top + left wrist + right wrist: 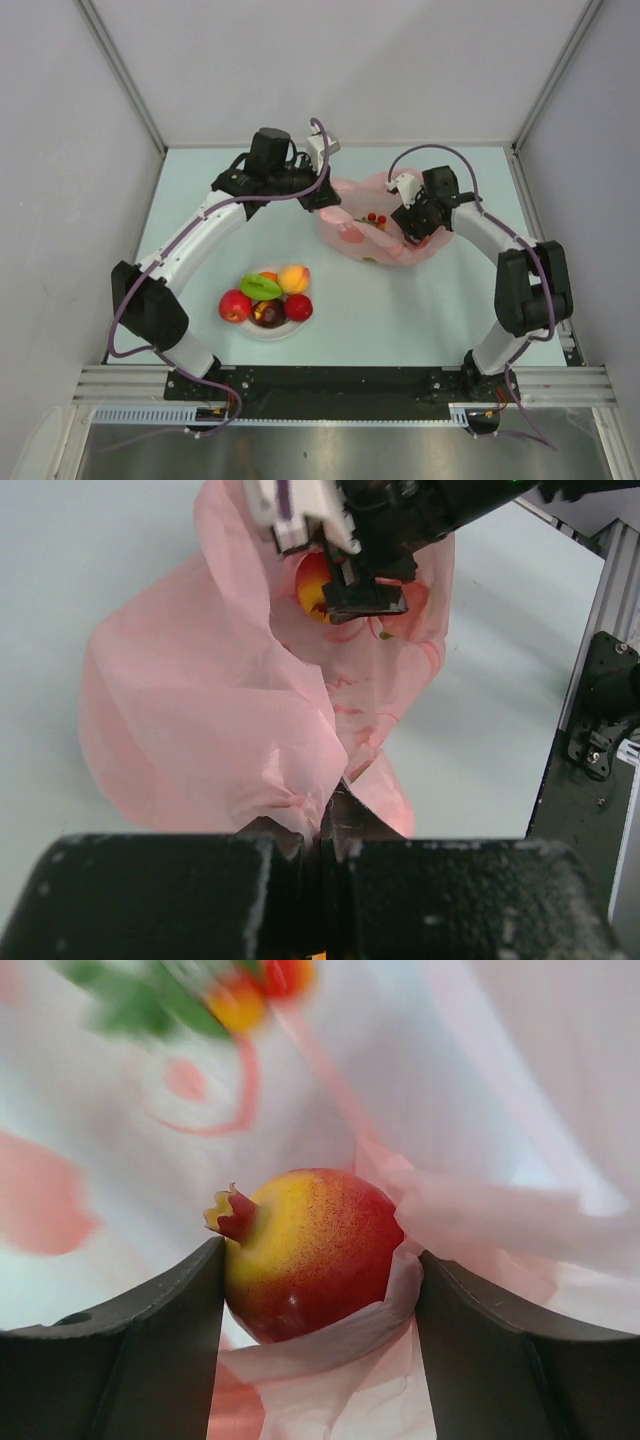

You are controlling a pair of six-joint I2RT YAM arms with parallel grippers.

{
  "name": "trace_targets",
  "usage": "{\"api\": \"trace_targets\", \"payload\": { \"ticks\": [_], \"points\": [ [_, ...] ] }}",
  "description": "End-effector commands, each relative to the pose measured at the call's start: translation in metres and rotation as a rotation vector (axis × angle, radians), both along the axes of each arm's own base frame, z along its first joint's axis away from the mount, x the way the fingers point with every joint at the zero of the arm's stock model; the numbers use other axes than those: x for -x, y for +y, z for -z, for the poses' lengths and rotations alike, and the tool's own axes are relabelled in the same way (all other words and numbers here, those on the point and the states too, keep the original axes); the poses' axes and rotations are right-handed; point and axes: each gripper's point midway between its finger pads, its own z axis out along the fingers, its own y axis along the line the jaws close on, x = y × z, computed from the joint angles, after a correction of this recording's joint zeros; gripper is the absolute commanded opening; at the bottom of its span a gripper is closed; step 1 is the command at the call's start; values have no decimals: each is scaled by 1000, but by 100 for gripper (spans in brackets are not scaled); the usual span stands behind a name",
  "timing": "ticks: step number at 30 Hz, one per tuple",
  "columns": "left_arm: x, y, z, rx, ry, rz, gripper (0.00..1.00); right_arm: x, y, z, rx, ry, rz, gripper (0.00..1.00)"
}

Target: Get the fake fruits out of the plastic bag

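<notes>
The pink plastic bag [360, 235] lies at the middle back of the table. My left gripper [326, 196] is shut on its left edge and holds a bunched fold, as the left wrist view [322, 840] shows. My right gripper [413, 236] is inside the bag's right side. Its fingers [160, 1330] close on a red and yellow fake fruit [305, 1250], with a fold of bag film [470, 1220] caught against the right finger. Red berries with green leaves [375, 218] lie in the bag. Other fruits, a red apple [235, 305] and a dark purple one [268, 314] among them, sit on the white plate [291, 328].
White walls close in the table at the back and both sides. The black metal frame [590, 730] runs along the near edge by the arm bases. In the left wrist view the right gripper [365, 595] reaches into the bag [200, 710] from above.
</notes>
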Motion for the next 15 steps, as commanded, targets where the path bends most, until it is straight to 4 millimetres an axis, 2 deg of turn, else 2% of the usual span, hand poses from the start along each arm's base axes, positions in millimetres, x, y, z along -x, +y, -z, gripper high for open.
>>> {"api": "trace_targets", "payload": {
  "ticks": [1, 3, 4, 7, 10, 11, 13, 15],
  "points": [
    [-9, -10, -32, 64, -65, -3, 0, -9, 45, -113, -288, -243, -124, 61],
    [-12, -12, -33, 70, -59, -7, 0, -7, 54, -135, -365, -280, -139, 62],
    [-14, -14, -32, 72, -56, -9, 0, -6, 58, -140, -403, -272, -120, 63],
    [-19, -16, -28, 79, -39, -27, 0, -2, 66, -131, -478, -195, -82, 62],
    [-22, -18, -28, 82, -36, -38, 0, -10, 65, -126, -589, -110, -9, 63],
    [-23, -19, -27, 80, -35, -38, 0, -12, 64, -139, -686, -67, 31, 63],
    [-25, -20, -27, 79, -38, -47, 0, -17, 62, -141, -751, -17, 86, 62],
    [-26, -21, -25, 76, -33, -54, 0, -20, 60, -151, -828, -3, 101, 63]
  ]
}}
